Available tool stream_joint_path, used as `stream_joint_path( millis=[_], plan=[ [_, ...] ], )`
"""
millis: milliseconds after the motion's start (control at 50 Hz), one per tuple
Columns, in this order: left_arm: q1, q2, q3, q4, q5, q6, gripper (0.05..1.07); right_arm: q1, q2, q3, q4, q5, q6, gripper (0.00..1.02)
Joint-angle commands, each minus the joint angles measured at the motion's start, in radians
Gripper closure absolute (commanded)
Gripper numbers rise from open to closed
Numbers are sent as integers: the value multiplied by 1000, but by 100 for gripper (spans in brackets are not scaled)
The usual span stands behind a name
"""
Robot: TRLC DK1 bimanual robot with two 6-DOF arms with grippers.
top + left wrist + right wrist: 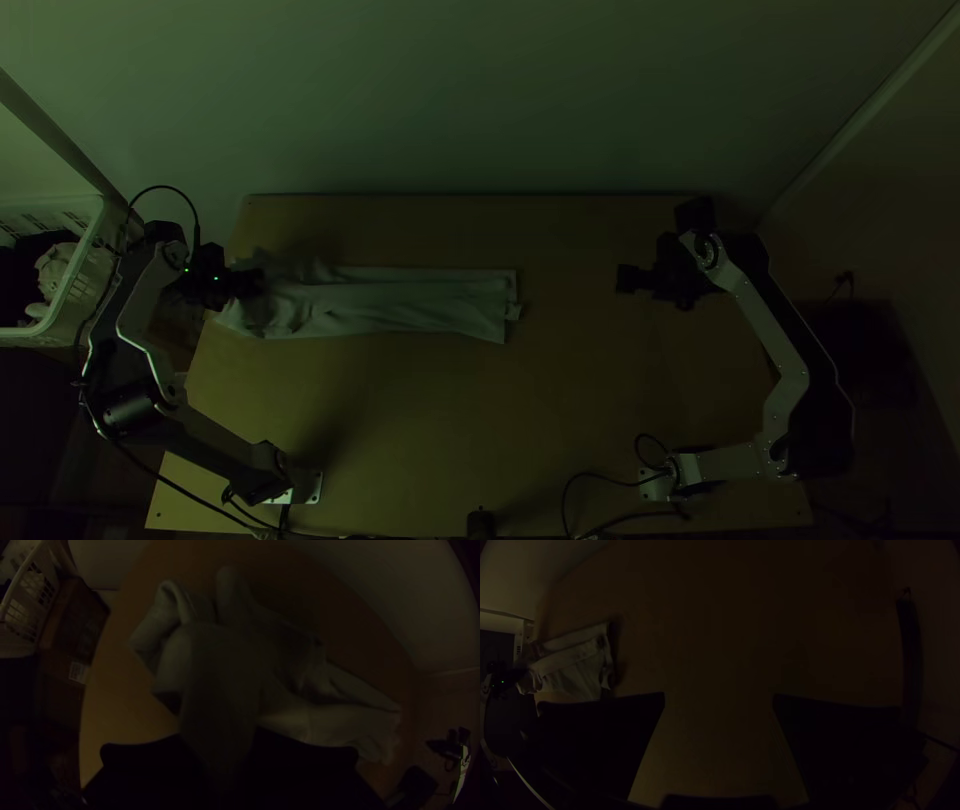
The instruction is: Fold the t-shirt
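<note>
The pale t-shirt [400,300] lies as a long narrow folded strip across the table's left half, crumpled at its left end. Over that crumpled end is my left gripper [258,282]. In the left wrist view, a thick bunch of the t-shirt [220,670] rises between the fingers of the left gripper [218,737], which is shut on it. My right gripper [622,279] is over the table's right side, apart from the cloth. The right wrist view has the right gripper [719,697] wide open with bare table between its fingers, and the t-shirt [572,662] farther off.
A white basket [85,300] with cloth inside stands beyond the table's left edge. Bare wood of the table [420,420] shows in front of the t-shirt. Cables [610,485] lie near the right arm's base, and a small dark object [481,522] sits at the near edge.
</note>
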Motion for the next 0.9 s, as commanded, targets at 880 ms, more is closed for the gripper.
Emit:
stream_joint_path(
  millis=[880],
  plan=[
    [-585, -107, 337, -442, -424, -149, 104, -194, -223, -211, 28, 0, -53, 3]
  ],
)
